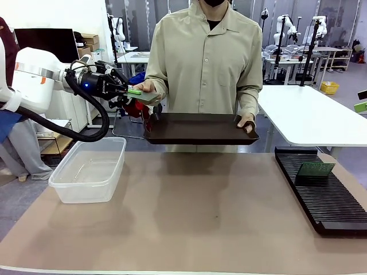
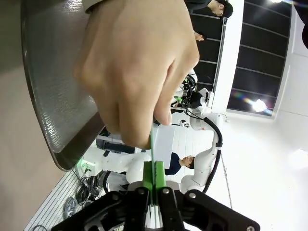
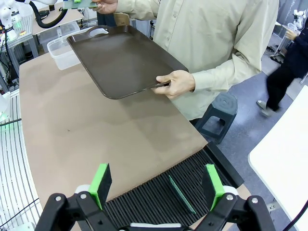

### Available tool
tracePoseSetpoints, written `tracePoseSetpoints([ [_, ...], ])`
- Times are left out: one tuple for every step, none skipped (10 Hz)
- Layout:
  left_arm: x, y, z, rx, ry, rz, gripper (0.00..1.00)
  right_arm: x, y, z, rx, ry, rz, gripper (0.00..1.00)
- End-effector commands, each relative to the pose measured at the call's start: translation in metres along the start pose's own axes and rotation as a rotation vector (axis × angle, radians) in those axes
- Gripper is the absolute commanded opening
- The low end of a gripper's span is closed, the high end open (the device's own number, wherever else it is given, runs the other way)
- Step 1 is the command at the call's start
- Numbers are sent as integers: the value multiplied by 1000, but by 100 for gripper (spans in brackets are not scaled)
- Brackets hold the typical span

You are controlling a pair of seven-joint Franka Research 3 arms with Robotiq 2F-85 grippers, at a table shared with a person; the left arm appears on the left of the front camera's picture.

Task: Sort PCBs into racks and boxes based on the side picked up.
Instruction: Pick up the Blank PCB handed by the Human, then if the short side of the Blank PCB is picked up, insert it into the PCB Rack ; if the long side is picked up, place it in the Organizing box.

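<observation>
Front view: left end effector [image 1: 133, 91] closed on a PCB [image 1: 147, 95], greyish face up, held level just beside the far-left corner of the brown tray [image 1: 198, 129]. Person's hand [image 1: 148, 87] also on that board, so handover not finished. Left wrist view: green pads [image 2: 147, 178] pinching the board's edge thin-on, person's hand [image 2: 139, 62] close above the pinch. Right wrist view: right end effector [image 3: 156, 185] wide open, holding nothing, hovering over the black rack [image 3: 159, 197]. Second PCB [image 1: 315, 169] already standing in a rack [image 1: 321, 192] slot, well to the right of the tray. Clear box [image 1: 90, 169] on the counter [image 1: 195, 217], below and left of the tray.

Likely risks: tug-of-war if pulled away before the hand lets go, board twisting or slipping in a narrow edge grip; trapped fingertip near the pads; wrong destination if the upward face is misread.
</observation>
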State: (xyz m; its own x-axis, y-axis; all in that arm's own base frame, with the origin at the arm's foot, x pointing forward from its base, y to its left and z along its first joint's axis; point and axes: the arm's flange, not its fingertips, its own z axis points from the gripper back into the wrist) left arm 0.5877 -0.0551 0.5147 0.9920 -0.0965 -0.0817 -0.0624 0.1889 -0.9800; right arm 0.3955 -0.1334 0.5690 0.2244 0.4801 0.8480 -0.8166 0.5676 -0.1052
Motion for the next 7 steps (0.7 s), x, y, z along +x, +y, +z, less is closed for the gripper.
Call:
tracePoseSetpoints([
  [1,-6,0,25,29,27,0,0,1,0,7,-1,-2,100],
  [1,-6,-1,33,29,21,0,0,1,0,7,-1,-2,100],
  [0,-8,0,7,7,1,0,0,1,0,7,-1,-2,100],
  [0,0,0,14,5,0,0,0,1,0,7,-1,-2,100],
  [0,0,0,14,5,0,0,0,1,0,7,-1,-2,100],
  [0,0,0,14,5,0,0,0,1,0,7,-1,-2,100],
  [0,0,0,14,5,0,0,0,1,0,7,-1,-2,100],
])
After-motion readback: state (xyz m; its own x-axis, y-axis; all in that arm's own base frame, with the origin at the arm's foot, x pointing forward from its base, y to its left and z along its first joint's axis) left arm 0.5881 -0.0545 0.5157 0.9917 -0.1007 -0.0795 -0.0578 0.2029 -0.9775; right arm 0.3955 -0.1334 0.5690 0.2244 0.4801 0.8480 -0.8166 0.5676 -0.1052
